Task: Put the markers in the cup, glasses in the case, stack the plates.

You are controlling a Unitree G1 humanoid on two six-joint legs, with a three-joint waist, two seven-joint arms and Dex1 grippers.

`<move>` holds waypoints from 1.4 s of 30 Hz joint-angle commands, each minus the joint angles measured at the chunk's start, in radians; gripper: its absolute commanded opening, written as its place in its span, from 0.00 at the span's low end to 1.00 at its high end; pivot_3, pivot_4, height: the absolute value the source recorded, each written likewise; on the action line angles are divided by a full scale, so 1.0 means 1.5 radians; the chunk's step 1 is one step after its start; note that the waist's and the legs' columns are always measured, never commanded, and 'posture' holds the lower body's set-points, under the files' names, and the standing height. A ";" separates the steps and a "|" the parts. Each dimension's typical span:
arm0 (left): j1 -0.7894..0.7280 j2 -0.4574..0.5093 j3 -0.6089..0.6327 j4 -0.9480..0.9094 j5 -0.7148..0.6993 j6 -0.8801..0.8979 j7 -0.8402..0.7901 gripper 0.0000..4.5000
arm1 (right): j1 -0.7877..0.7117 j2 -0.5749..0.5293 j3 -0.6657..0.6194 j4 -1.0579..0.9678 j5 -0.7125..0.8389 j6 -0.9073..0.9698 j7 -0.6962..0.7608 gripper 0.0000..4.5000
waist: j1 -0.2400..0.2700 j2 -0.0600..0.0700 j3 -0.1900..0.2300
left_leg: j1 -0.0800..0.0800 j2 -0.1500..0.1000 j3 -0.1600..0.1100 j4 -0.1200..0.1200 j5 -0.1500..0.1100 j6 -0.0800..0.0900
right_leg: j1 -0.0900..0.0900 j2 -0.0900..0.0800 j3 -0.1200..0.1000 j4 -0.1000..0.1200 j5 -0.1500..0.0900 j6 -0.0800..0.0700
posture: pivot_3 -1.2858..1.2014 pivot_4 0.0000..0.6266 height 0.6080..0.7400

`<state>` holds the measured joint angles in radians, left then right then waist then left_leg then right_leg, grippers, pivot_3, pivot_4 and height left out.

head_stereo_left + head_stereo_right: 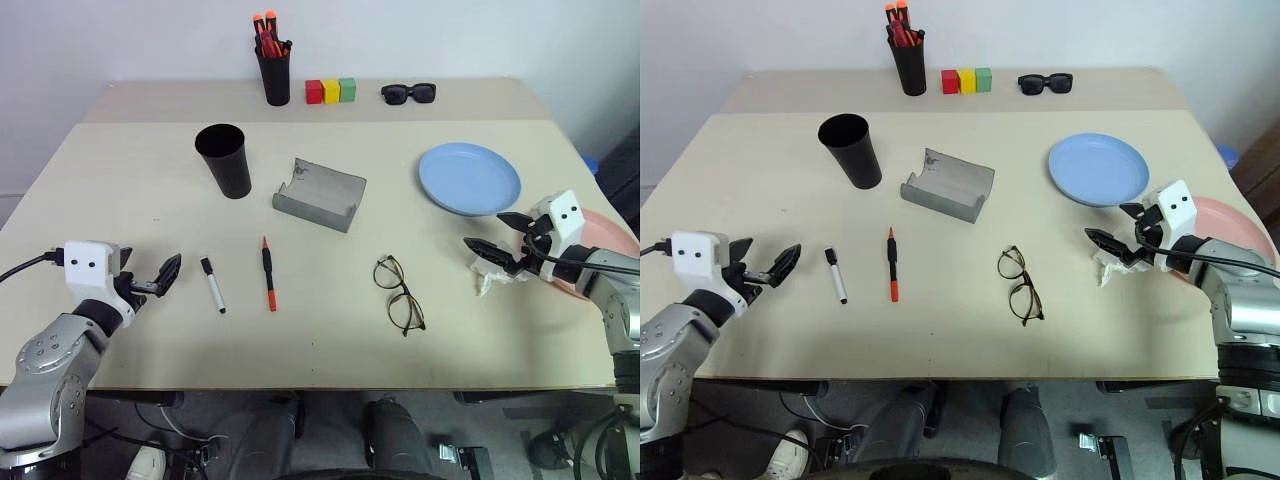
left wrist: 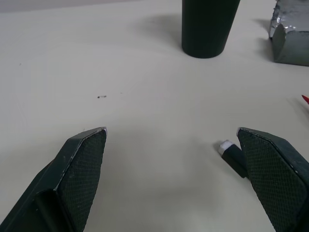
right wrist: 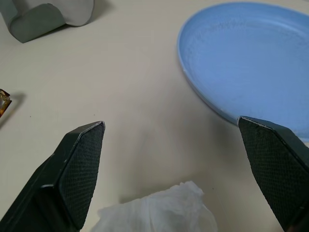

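Observation:
A tall black cup (image 1: 224, 160) stands left of centre, and the grey case (image 1: 320, 194) lies open to its right. In front of them lie the white marker with a black cap (image 1: 213, 284) and the red marker (image 1: 268, 272). The wire-framed glasses (image 1: 399, 293) rest right of the markers. The blue plate (image 1: 470, 178) sits at the right; the pink plate (image 1: 612, 238) is at the table's right edge, partly hidden by my right arm. My left gripper (image 1: 165, 277) is open and empty, just left of the white marker. My right gripper (image 1: 486, 231) is open and empty, in front of the blue plate.
A crumpled white tissue (image 1: 490, 280) lies under my right gripper. At the back stand a black pen pot with orange-tipped pens (image 1: 273, 70), three coloured blocks (image 1: 331, 91) and black sunglasses (image 1: 408, 94).

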<state>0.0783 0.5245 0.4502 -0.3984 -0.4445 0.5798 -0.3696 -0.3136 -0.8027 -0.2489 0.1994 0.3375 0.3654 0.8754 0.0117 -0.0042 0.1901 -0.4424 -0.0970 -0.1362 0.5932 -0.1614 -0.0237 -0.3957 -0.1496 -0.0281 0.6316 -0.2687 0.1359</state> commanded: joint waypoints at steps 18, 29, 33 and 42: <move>-0.023 0.023 -0.037 -0.010 0.021 0.002 -0.007 0.99 | 0.002 0.034 0.017 -0.096 0.008 -0.003 -0.022 1.00 | 0.000 0.000 0.000 | 0.000 0.000 0.000 0.000 0.001 0.001 | 0.000 0.000 0.000 0.000 0.000 0.000 | 0.52 0.24 1.00; -0.131 -0.018 -0.148 -0.073 0.028 0.173 0.089 0.99 | -0.072 0.130 0.157 -0.238 0.021 0.039 -0.016 1.00 | -0.001 -0.001 0.000 | 0.000 0.000 -0.001 0.001 0.001 0.001 | 0.000 0.001 0.000 0.001 0.002 0.003 | 0.52 0.24 1.00; -0.167 -0.070 -0.151 -0.128 0.053 0.324 0.203 0.99 | -0.060 0.149 0.245 -0.288 -0.005 0.024 0.010 1.00 | 0.000 -0.001 0.000 | 0.000 0.000 -0.001 0.001 0.001 0.001 | 0.000 0.001 0.000 0.001 0.002 0.004 | 0.52 0.24 1.00; -0.256 -0.282 -0.056 -0.265 0.124 0.652 0.361 0.99 | -0.052 0.211 0.341 -0.270 -0.026 0.003 0.026 1.00 | 0.000 -0.002 0.000 | 0.000 0.001 -0.002 0.002 0.002 0.000 | 0.000 0.004 0.000 0.002 0.003 0.005 | 0.52 0.24 1.00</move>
<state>-0.2819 0.1333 0.3430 -0.7287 -0.2780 1.4761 0.1535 -0.3843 -0.5008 0.2536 -0.2011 0.2999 0.3938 0.9096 0.0112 -0.0079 0.1894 -0.4420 -0.0954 -0.1391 0.5966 -0.1583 -0.0244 -0.3947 -0.1433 -0.0283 0.6348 -0.2642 0.1426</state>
